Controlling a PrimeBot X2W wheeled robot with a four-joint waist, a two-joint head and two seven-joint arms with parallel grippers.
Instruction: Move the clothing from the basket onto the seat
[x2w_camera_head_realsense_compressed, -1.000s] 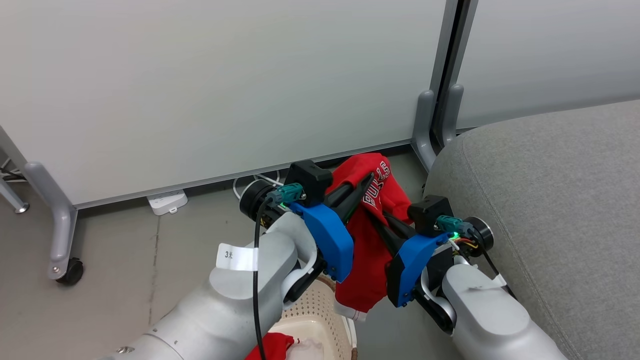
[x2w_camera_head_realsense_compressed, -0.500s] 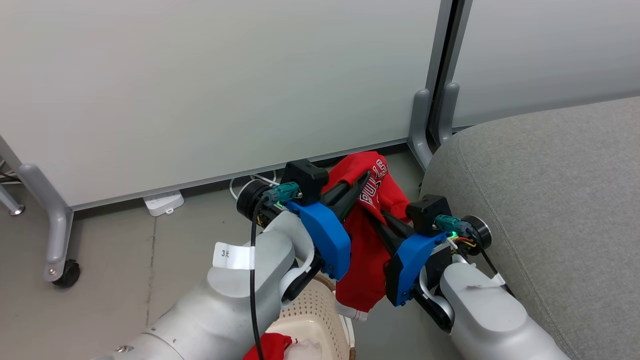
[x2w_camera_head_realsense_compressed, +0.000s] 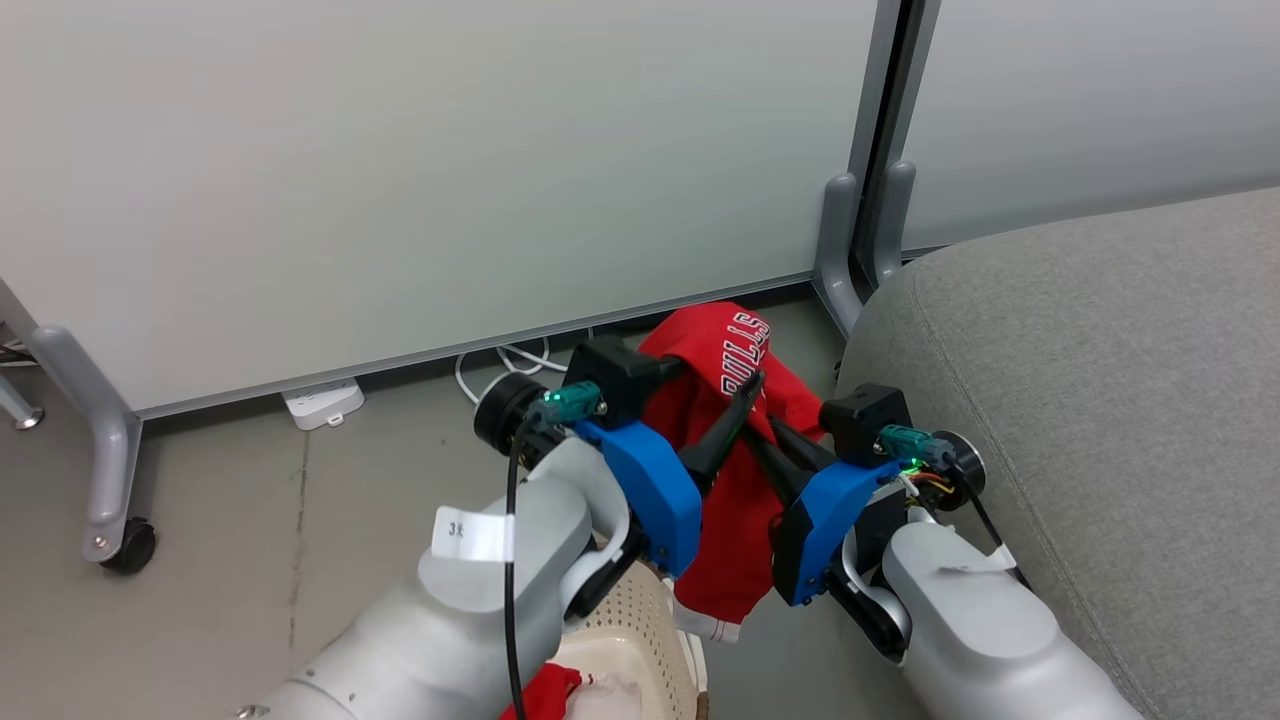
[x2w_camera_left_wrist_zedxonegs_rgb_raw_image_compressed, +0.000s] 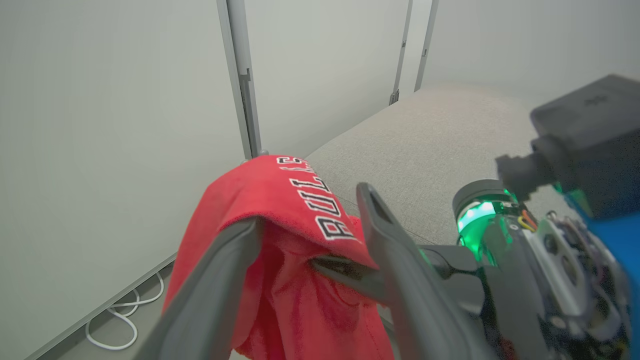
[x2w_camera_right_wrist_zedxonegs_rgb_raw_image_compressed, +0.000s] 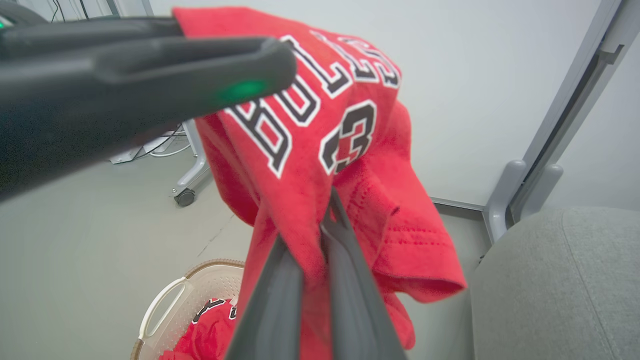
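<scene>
Grip first: our right gripper (x2w_camera_right_wrist_zedxonegs_rgb_raw_image_compressed: 325, 225) is pinched tight on a fold of the red shirt (x2w_camera_right_wrist_zedxonegs_rgb_raw_image_compressed: 350, 135), just under the 23. Our left gripper (x2w_camera_left_wrist_zedxonegs_rgb_raw_image_compressed: 310, 210) stands wide and clamps nothing. The shirt's lettered shoulder merely drapes over one of its fingers (x2w_camera_left_wrist_zedxonegs_rgb_raw_image_compressed: 215, 280), the one at nine o'clock in the left wrist view. In the head view the shirt hangs between the two grippers, long axis running twelve to six, its white-striped hem dangling by the rim of the basket (x2w_camera_head_realsense_compressed: 640, 610) at six o'clock. More red clothing (x2w_camera_right_wrist_zedxonegs_rgb_raw_image_compressed: 205, 325) lies inside that basket. The sofa cushion (x2w_camera_head_realsense_compressed: 1100, 400) sits at three o'clock of the shirt, just beside our right forearm, so we judge the right arm the nearer. The coming move, we reckon, is a swing toward three o'clock; the cloth must slip off the left finger or it will snag.
</scene>
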